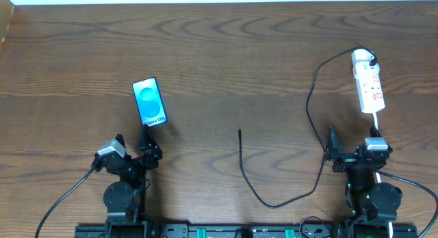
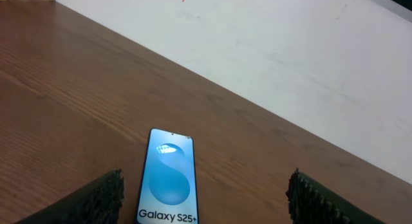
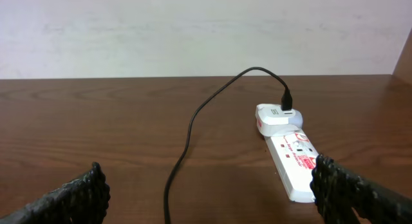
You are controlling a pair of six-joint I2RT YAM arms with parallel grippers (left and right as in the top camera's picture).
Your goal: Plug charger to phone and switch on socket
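The phone [image 1: 149, 101] lies flat at the left, its blue screen lit; in the left wrist view the phone [image 2: 168, 179] shows "Galaxy S25+". My left gripper [image 1: 137, 143] [image 2: 205, 188] sits just short of its near end, open and empty. The charger [image 1: 311, 94] is a thin black cable running from a white plug [image 1: 363, 58] in the socket [image 1: 370, 87], looping down to a loose tip [image 1: 239, 132] mid-table. My right gripper [image 1: 350, 143] [image 3: 209, 182] is open and empty, with the cable [image 3: 187, 140] on the table and the socket [image 3: 293, 163] by its right finger [image 3: 341, 192].
A white wall [image 3: 193, 31] borders the far edge of the wooden table [image 1: 226, 53]. The socket's white cord [image 1: 377, 122] runs down past my right arm. Thicker black robot cables [image 1: 65, 197] trail from both grippers toward the front edge.
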